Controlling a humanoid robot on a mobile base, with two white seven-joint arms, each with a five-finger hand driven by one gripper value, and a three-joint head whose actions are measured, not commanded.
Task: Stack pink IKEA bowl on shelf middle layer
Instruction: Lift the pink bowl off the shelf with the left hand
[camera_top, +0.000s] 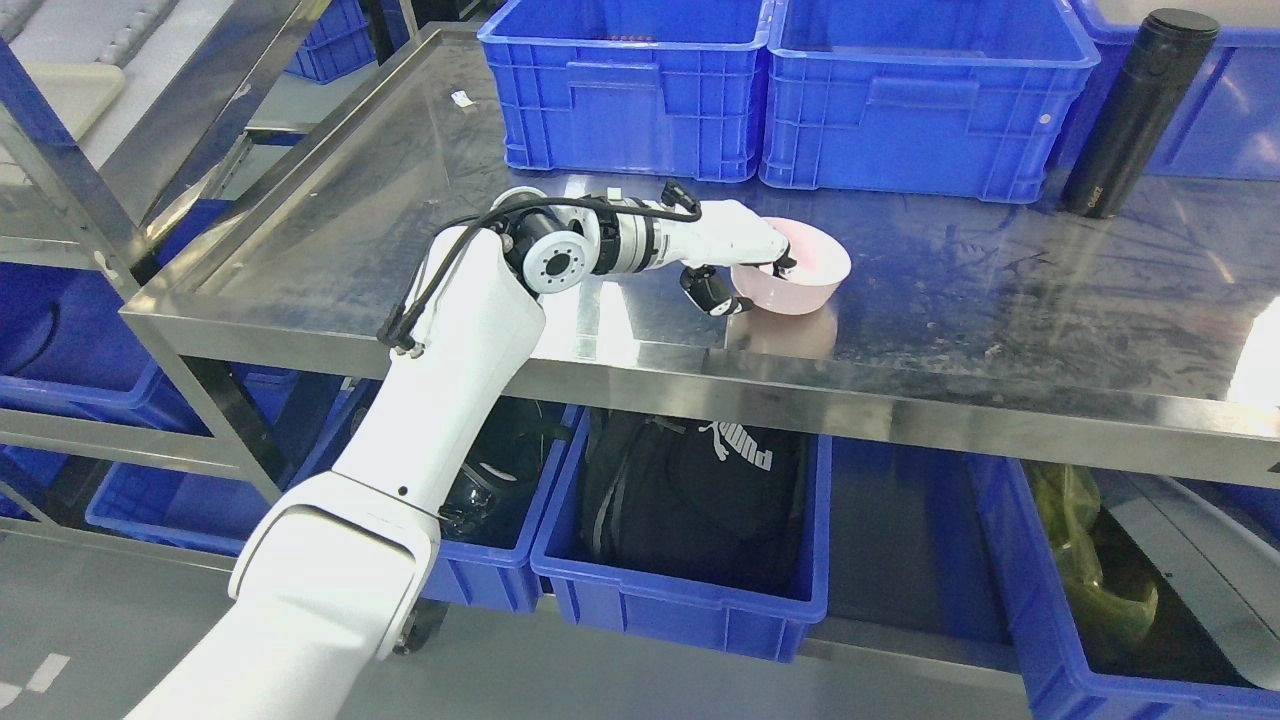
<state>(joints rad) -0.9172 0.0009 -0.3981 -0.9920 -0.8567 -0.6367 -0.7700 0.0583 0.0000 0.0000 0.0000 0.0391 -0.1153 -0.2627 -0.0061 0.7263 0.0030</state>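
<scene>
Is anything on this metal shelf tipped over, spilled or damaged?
Nothing stands out. The pink bowl sits upright in the left hand, and the black bottle stands upright beside the blue crates. The steel shelf only looks smudged.

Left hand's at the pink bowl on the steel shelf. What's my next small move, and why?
Probably firm up the grip before lifting. The left hand pinches the near rim of the pink bowl, a finger inside and the thumb outside, and the bowl seems to sit on the shelf. No second bowl shows to stack on.

Steel shelving (700, 385), blue crates (630, 90) behind and below, grey floor (120, 600).
</scene>
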